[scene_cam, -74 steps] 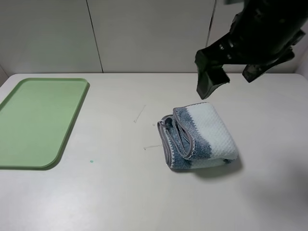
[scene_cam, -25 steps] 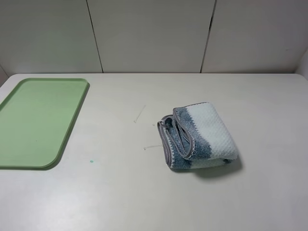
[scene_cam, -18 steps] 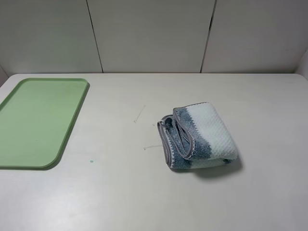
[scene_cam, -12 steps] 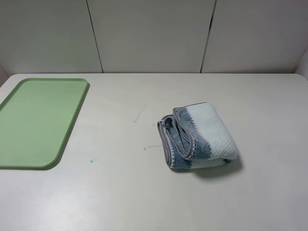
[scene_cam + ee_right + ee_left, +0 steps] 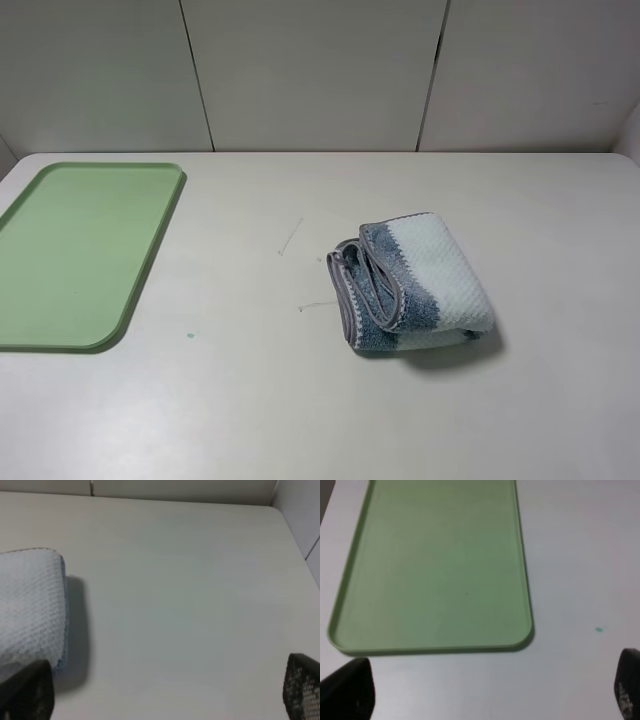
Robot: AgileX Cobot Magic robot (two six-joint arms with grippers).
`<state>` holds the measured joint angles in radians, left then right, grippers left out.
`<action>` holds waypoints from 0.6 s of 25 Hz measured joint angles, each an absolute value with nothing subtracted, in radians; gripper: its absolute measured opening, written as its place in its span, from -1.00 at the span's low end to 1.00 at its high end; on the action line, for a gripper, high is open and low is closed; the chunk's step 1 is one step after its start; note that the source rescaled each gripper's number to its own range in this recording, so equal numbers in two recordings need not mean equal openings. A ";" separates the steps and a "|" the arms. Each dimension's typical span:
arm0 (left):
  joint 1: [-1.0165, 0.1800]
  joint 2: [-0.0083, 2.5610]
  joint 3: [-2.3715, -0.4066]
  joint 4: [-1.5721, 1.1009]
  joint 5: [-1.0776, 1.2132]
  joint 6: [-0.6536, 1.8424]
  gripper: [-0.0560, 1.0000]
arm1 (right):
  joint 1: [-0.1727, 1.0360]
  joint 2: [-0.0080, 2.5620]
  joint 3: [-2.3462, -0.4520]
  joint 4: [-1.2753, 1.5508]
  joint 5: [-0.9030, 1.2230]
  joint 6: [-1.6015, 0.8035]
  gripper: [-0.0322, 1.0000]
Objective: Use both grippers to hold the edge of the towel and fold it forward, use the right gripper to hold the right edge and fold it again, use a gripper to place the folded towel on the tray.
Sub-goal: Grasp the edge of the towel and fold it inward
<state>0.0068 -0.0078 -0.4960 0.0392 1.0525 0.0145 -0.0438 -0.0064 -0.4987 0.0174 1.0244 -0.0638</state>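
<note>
Tray: flat light-green rectangle with rounded corners and a low rim, lying on the worktop at the left of the exterior high view.
Tray contents: bare green floor, with one tiny dark speck that shows in the left wrist view. The towel lies outside the tray.
Towel: on the worktop, well apart from the tray and to its right in the exterior high view. It is folded into a thick bundle.
Towel surface: the pale-blue waffle band is uppermost. The dark-blue band and loops of grey hem are on the side facing the tray.
Left gripper: spread wide, with one black fingertip at each lower corner of the left wrist view. It is above the worktop just off the tray's short rounded end, and only worktop lies between the fingers.
Right gripper: spread wide and holding nothing, on the side of the towel away from the tray. One fingertip overlaps the towel's corner in the right wrist view; I cannot tell whether they touch.
Teal speck: on the worktop near the tray's rounded corner on the towel side.
Thin scratch marks: on the worktop between the tray and the towel.
</note>
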 joint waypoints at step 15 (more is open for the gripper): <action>0.007 0.182 -0.586 -0.057 1.017 0.038 1.00 | -0.044 -0.006 -0.499 0.017 1.024 -0.064 1.00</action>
<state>0.0068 0.1823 -0.5859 -0.0567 1.0170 0.0381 -0.0438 -0.0064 -0.4987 0.0174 1.0244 -0.0638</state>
